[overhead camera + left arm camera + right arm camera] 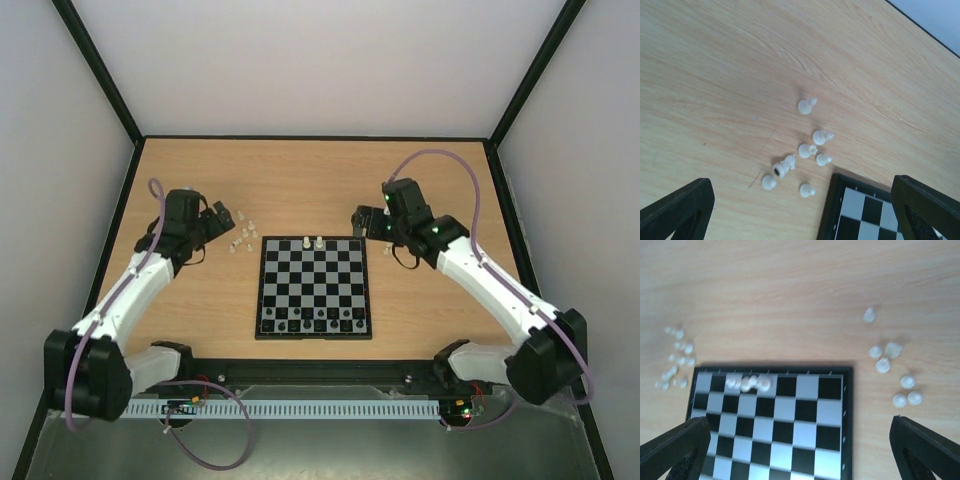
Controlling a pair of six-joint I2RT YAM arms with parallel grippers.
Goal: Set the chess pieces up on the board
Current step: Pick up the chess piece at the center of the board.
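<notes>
The board (314,285) lies flat in the middle of the table. Two whitish chess pieces (312,243) stand on its far row. Several more lie loose off its far-left corner (240,236), some tipped over. My left gripper (222,220) hovers open above that cluster (806,150), with the board's corner (860,210) beside its right finger (925,205). My right gripper (362,222) hangs open over the board's far-right corner (790,430). Several loose pieces (890,360) lie just right of the board, with nothing between the right gripper's fingers (675,450).
Tiny black pieces (318,322) stand along the board's near rows. Black frame rails (130,190) border the wooden table on the left, right and far sides. Both arms' cables loop above the table.
</notes>
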